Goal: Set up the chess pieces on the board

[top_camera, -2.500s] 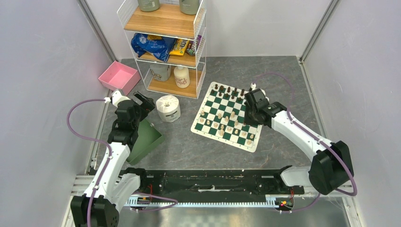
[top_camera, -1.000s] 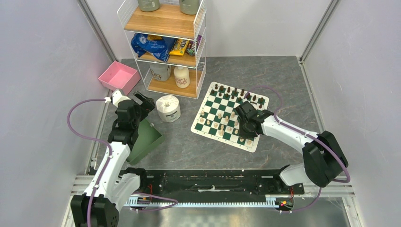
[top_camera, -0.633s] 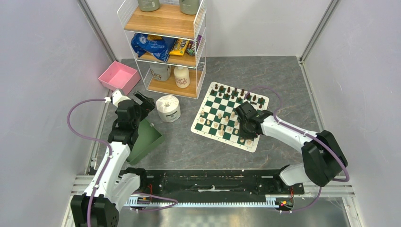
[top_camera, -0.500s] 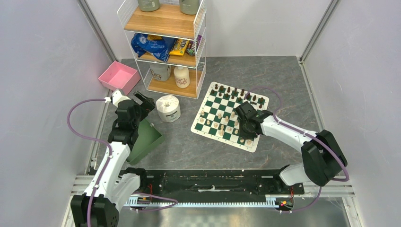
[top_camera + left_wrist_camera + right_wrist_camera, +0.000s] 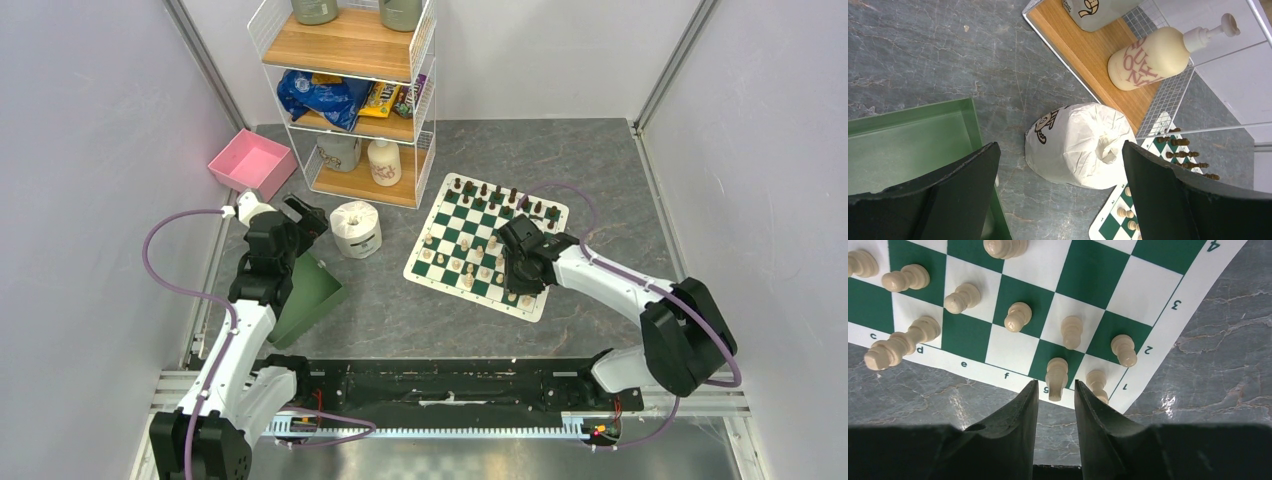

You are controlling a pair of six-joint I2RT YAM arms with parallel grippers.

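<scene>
Near edge: 2 arm bases, one each side, on a grey marble-look desk.

Right pincer sits low at the near right corner of the board. Its fingers are parted a little and straddle the g1 piece, cream and standing. There's a thin gap on either side, so nothing is gripped. The h1 piece, also cream, is just beside it to the right.

One rank further out are 6 cream pawns in a straight row, c2 to h2, all upright. Around c1/d1 there's a tall cream cluster; can't tell if it's 1 or 2 pieces. Several cream pieces stand further up the board.

Board: 1, flat, rotated on the desk, right of centre. Dark pieces line its far edge, too small to count.

Left side:
- 1 green bin, tilted, near left.
- Left pincer is over the bin's far end, fingers spread wide, gripping nothing.
- 1 toilet roll sits just beyond, between bin and board, touching neither.

Far left: 1 pink bin.

Far centre: 1 wire rack with 3 wooden shelves. The bottom shelf carries 1 pump bottle plus 1 other container. The top shelf carries 2 containers.
</scene>
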